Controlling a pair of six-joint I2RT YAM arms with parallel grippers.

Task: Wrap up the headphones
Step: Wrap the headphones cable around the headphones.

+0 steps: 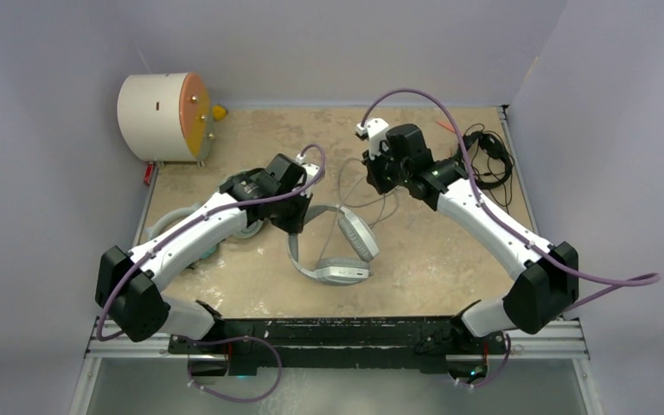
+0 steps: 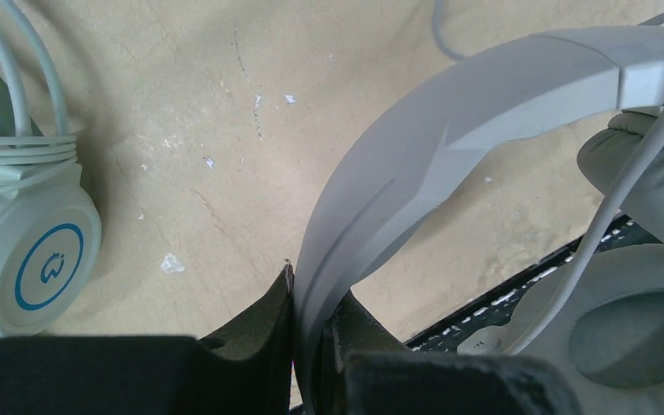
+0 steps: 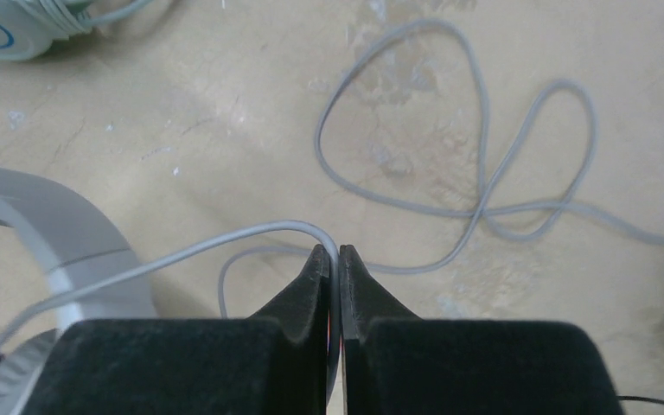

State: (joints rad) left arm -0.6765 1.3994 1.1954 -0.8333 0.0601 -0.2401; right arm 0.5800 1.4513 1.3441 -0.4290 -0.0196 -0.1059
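Observation:
The large white-and-grey headphones [image 1: 346, 259] hang over the middle of the table. My left gripper [image 1: 301, 218] is shut on their headband [image 2: 484, 95], which runs up between the fingers [image 2: 311, 290]; a padded ear cup [image 2: 631, 337] shows at the right. My right gripper [image 1: 378, 183] is shut on their grey cable [image 3: 484, 173]. The cable bends over the fingertips [image 3: 335, 252] and lies in loose loops on the table beyond. A pale mint headset [image 2: 35, 259] with a blue ring on its cup has its cord wound around it. It lies mostly under my left arm [image 1: 246, 232].
A thin black headset with black cable [image 1: 488, 160] lies at the back right, close to the wall. A cream drum with an orange face [image 1: 160, 117] stands at the back left corner. Walls close in three sides of the tan table [image 1: 432, 259].

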